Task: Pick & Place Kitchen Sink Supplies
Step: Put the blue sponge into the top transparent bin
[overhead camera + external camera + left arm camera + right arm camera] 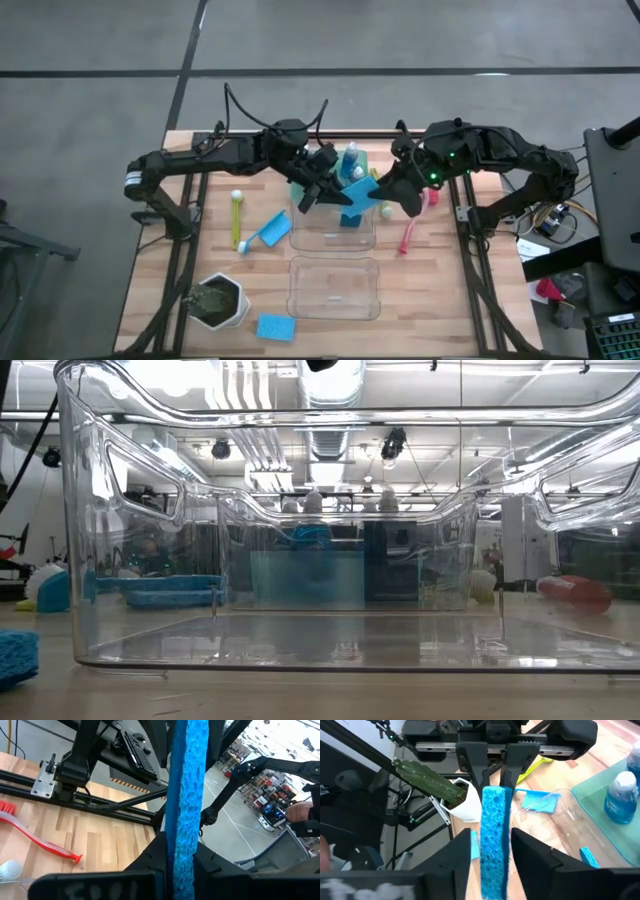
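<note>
Centre of frame obstructed: both arms meet over the upper clear bin (333,228). Lower clear bin (334,288) open from above. Bare surface (430,290) at lower right, passable.

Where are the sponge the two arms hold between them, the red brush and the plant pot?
sponge (494,840), right wrist view, middle of its narrow edge
red brush (40,841), left wrist view, handle
plant pot (222,302), high view, greenery in the middle
</note>
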